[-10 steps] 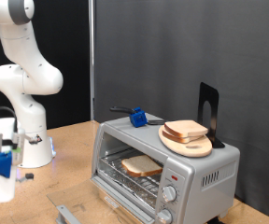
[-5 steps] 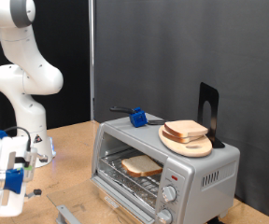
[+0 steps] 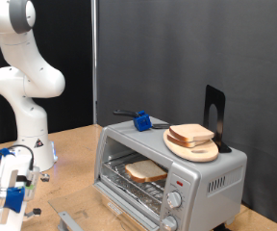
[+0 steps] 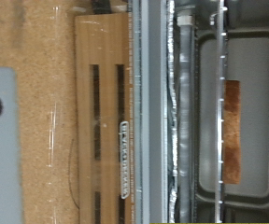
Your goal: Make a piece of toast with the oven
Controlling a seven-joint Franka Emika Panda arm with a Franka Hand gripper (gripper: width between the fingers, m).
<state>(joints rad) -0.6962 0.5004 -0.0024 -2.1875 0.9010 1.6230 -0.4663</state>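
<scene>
Slice of toast [image 3: 144, 171]: pale bread with a tan crust, lying flat on the wire rack [image 3: 129, 183] inside the oven, right of centre in the lower half of the exterior frame. In the wrist view only a brown crust edge [image 4: 233, 131] shows, at the right of the frame, against the oven's grey back wall.

Oven [image 3: 208, 178]: small silver-grey countertop toaster oven, door [image 3: 86, 219] dropped open at the bottom of the exterior frame; two round knobs [image 3: 174, 201] stacked on its front right panel. The wrist view looks down on the open glass door [image 4: 102, 121] and the foil-lined front edge of the cavity.

On the oven roof: a round wooden plate [image 3: 192, 146] carrying two stacked slices of bread [image 3: 191, 133]; a black upright stand [image 3: 214, 115] just behind it; a blue-handled utensil [image 3: 140, 120] towards the roof's left end.

Tool [image 3: 12, 197]: white with blue parts, low at the lower left of the exterior frame, well apart from the oven, above the wooden worktop [image 3: 71, 154]. Its fingers are wide open; nothing is seen between them.

Arm base [image 3: 28, 115]: white, at the left of the frame.
</scene>
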